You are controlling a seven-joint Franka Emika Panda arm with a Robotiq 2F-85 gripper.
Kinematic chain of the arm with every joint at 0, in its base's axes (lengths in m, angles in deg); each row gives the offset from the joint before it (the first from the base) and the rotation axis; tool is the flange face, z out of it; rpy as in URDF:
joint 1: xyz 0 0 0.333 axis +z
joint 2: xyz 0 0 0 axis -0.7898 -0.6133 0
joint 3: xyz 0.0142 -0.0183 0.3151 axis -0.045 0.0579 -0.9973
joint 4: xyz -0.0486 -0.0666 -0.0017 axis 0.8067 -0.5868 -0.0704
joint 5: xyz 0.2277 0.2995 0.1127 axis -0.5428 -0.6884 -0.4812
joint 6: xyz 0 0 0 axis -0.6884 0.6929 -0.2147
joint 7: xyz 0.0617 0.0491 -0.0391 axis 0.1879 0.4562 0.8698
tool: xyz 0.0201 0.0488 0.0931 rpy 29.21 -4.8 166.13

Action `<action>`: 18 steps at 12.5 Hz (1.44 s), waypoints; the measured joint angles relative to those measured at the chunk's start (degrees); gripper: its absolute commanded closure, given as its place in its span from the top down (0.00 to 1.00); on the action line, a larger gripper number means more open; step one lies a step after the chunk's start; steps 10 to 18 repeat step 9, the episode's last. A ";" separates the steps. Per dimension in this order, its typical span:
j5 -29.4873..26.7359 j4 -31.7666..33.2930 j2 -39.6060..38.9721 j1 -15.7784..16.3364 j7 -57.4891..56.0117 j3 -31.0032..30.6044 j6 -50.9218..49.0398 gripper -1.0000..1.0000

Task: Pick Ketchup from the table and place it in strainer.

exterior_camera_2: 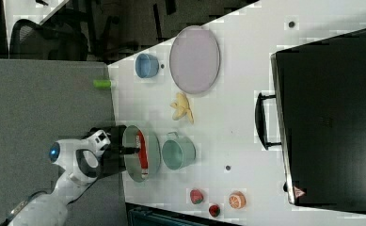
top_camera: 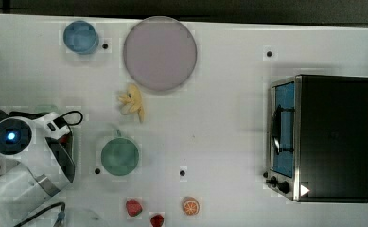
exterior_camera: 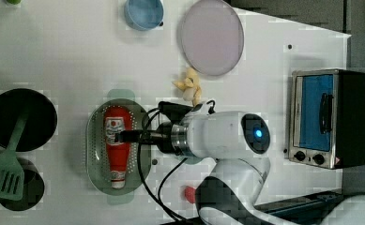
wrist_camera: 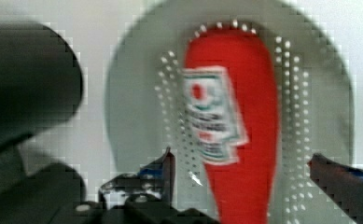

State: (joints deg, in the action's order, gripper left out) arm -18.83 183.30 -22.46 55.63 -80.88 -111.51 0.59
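Observation:
The red Ketchup (exterior_camera: 117,145) bottle with a white label lies lengthwise in the pale green perforated strainer (exterior_camera: 93,140), cap toward the left view's bottom. My gripper (exterior_camera: 122,137) hangs just over the bottle's middle. In the wrist view the Ketchup (wrist_camera: 237,107) rests on the strainer's (wrist_camera: 137,93) holed bottom, and my gripper (wrist_camera: 242,161) is open, with its fingers (wrist_camera: 167,168) apart on either side of the bottle's narrow end and clear of it. The right view shows the Ketchup (exterior_camera_2: 142,150) inside the strainer (exterior_camera_2: 132,162) next to the arm.
A teal cup (top_camera: 119,156) stands close to the strainer. A banana toy (top_camera: 133,101), a purple plate (top_camera: 159,53) and a blue bowl (top_camera: 81,36) lie further off. A toaster oven (top_camera: 321,137) is at the top view's right. A black pan (exterior_camera: 20,119) and green spatula (exterior_camera: 4,173) flank the strainer.

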 measured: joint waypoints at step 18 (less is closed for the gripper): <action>-0.58 -7.95 23.60 -9.76 4.71 2.07 -25.91 1.00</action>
